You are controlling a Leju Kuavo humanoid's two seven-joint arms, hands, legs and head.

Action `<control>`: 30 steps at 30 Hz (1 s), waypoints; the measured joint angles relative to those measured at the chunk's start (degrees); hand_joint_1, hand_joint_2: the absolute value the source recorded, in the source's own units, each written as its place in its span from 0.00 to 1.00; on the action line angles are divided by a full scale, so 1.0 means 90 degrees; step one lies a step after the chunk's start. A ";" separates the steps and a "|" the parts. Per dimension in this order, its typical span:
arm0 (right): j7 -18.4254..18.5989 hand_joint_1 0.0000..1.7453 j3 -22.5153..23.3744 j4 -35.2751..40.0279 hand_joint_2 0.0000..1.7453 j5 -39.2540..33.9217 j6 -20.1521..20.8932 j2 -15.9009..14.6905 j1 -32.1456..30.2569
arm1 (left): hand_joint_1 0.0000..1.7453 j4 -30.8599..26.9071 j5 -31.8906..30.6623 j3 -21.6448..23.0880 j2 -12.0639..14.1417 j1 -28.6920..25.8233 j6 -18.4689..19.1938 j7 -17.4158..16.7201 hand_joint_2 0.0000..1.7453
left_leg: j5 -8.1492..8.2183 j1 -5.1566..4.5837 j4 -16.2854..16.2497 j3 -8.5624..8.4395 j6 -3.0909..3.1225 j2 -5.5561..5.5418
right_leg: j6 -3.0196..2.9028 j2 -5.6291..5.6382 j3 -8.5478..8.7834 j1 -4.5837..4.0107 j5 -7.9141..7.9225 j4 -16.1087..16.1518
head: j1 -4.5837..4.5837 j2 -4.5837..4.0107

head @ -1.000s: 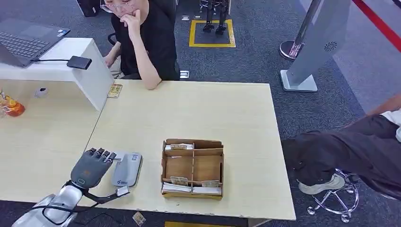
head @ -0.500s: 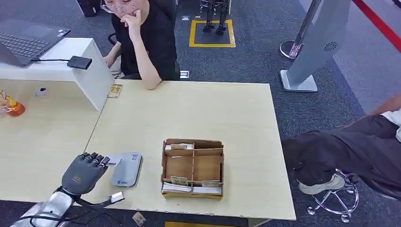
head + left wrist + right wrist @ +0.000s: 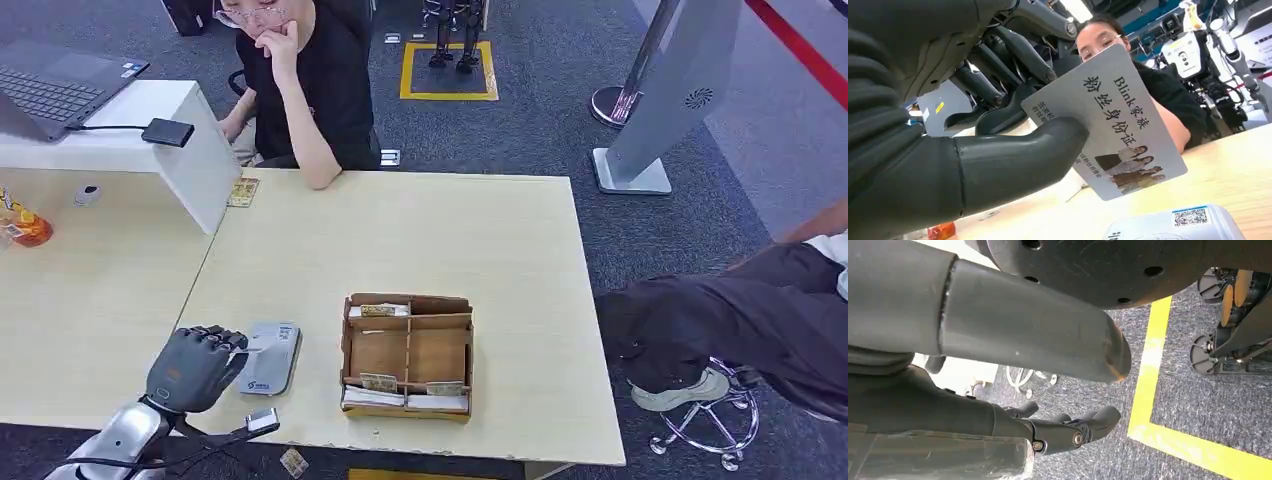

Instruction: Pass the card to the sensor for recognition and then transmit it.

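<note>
Card: thin, light, stiff plastic, likely slippery; pinched at one edge between thumb and fingers of left hand, just above the grey sensor on the table. Best held by its edge. Right hand: hanging, fingers apart, empty.

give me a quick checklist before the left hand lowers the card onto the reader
1. Card held: ok. The left hand pinches the card between its thumb and fingers.
2. Card over the sensor: ok. The head view shows the hand at the grey sensor pad, and the wrist view has the pad just under the card.
3. Card touching the sensor: not ok, a gap shows.
4. Sensor top free: ok, nothing lies on it.
5. Divided cardboard box apart from the hand: ok.
6. Right hand out of the way: ok, it hangs over the floor.
</note>
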State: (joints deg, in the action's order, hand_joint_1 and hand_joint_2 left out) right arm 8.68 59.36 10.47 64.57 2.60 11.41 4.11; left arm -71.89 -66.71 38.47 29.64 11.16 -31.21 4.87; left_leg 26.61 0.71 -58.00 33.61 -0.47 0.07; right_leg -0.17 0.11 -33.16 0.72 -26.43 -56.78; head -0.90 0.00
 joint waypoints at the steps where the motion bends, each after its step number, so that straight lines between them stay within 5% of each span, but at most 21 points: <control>1: -0.0002 0.00 0.0000 0.0002 0.00 0.0002 0.0002 0.0000 0.0000 | 1.00 -0.0007 0.0002 0.0000 0.0007 -0.0002 0.0022 0.0000 1.00 | 0.0000 0.0000 0.0000 0.0000 0.0000 0.0000 | 0.0000 0.0000 0.0000 0.0000 0.0000 0.0000 | -0.0002 0.0000; 30: 0.0024 0.00 0.0051 0.0044 0.00 0.0007 0.0080 0.0000 -0.0014 | 1.00 -0.0255 0.0024 0.0189 0.0423 0.0209 0.1078 0.0036 1.00 | 0.0000 0.0000 0.0000 0.0000 0.0000 0.0000 | 0.0000 0.0001 -0.0001 0.0000 0.0000 0.0000 | -0.0005 0.0000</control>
State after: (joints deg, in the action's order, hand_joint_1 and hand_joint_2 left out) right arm 8.90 59.82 10.86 64.63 3.32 11.41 3.98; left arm -74.18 -66.49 40.17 33.44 13.03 -21.51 5.20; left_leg 26.61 0.71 -58.00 33.60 -0.47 0.07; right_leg -0.17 0.12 -33.17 0.72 -26.43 -56.78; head -0.94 0.00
